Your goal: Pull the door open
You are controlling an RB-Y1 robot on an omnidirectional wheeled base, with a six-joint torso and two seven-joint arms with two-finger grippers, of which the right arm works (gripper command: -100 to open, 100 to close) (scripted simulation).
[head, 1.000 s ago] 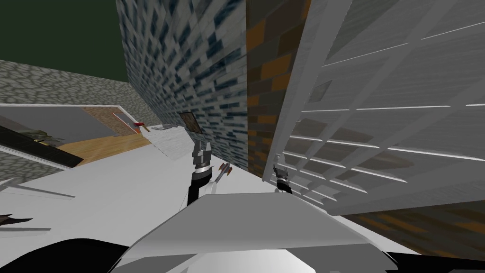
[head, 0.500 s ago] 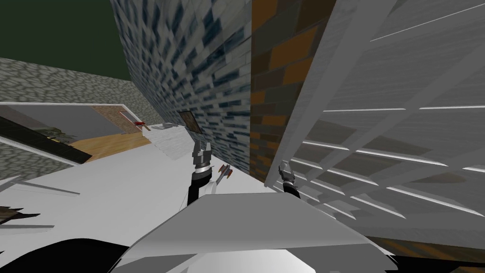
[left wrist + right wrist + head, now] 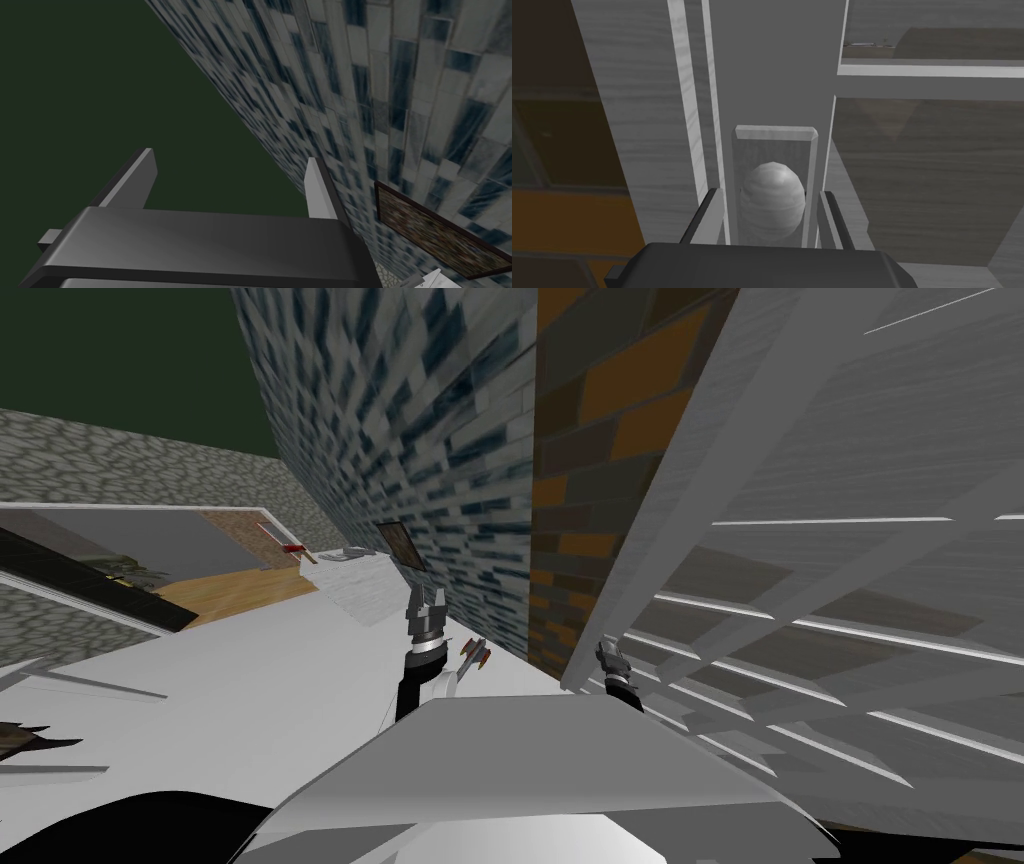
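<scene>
Squarely, right hand [image 3: 769,194] outstretched, fingers open around knob [image 3: 772,200]

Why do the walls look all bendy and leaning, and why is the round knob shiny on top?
Head view: the very wide lens makes the tiled wall and the door lean and spread toward the corners; the slant is the camera's, not theirs. Right wrist view: the knob is round, so it catches light as a soft bright patch near its top.
</scene>
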